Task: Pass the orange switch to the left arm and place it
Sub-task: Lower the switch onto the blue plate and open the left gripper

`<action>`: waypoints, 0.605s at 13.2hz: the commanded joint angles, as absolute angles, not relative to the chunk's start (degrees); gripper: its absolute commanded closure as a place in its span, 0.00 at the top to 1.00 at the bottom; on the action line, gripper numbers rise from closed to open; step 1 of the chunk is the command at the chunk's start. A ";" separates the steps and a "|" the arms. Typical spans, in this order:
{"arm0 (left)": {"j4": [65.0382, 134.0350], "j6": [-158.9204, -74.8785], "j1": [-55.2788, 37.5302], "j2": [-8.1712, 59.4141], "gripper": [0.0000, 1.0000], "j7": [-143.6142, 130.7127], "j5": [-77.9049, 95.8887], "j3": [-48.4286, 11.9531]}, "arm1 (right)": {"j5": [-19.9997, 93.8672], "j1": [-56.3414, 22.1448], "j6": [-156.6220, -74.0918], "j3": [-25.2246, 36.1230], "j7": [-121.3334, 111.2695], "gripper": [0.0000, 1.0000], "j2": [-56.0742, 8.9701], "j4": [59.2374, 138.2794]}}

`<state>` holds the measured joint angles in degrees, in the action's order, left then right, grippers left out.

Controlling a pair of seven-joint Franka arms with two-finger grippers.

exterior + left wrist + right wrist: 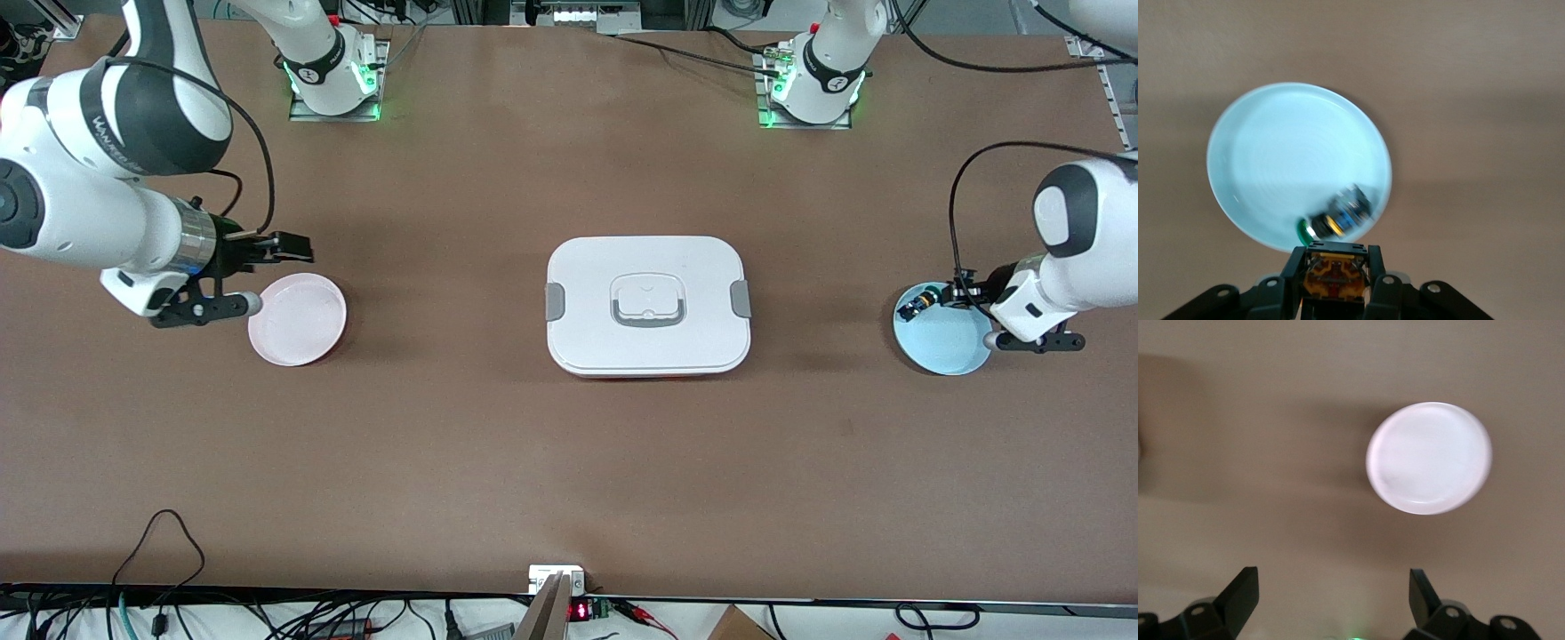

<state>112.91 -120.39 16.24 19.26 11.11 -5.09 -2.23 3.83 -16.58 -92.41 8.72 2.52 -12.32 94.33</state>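
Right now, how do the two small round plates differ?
The pink plate lies at the right arm's end of the table and holds nothing; the light blue plate lies at the left arm's end and holds a small blue-and-black switch. The open right gripper hangs beside the pink plate; the left gripper, shut on the orange switch, is over the blue plate's edge. Both plates are shallow and round, flanking the white box.

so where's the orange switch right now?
The orange switch is clamped in the left gripper, up over the rim of the light blue plate at the left arm's end of the table.
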 commanded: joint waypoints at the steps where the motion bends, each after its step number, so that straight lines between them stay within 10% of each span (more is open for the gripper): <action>1: 112.06 -125.48 17.40 21.96 0.00 15.46 -8.17 -0.80 | -5.42 -14.17 -91.22 8.17 5.45 1.00 -8.10 94.13; 8: 111.80 -133.86 17.58 28.30 0.02 19.42 -8.44 0.97 | -5.45 1.50 -90.79 -3.51 5.44 1.00 -6.07 86.48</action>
<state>112.83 -133.55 17.53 27.27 18.56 -6.85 0.89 -4.85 0.42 -92.03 -0.57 4.03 -6.71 87.39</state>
